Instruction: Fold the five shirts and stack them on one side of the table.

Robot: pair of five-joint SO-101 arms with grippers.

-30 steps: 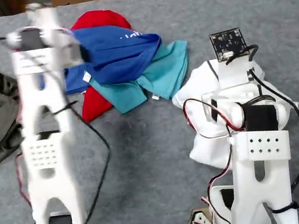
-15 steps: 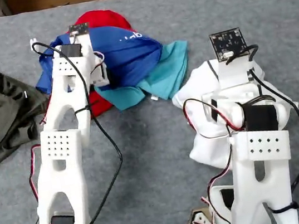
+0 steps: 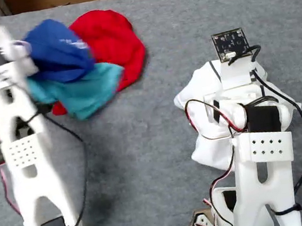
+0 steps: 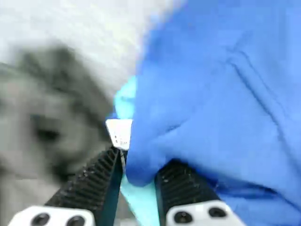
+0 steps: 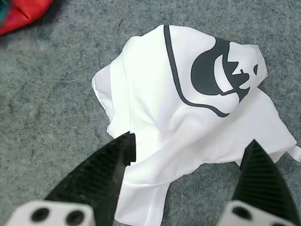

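Upper left, your left gripper (image 4: 138, 174) pinches the blue shirt (image 3: 59, 50) (teal shirt (image 3: 82, 92) clinging): sorting stage, I judge. Next, pull it free and lay it flat. Your right gripper (image 5: 186, 174) gapes over the white shirt (image 5: 188, 108).

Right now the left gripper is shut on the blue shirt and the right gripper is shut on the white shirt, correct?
Not quite. The left gripper is shut on the blue shirt, but the right gripper is open over the white shirt, as the right wrist view shows.
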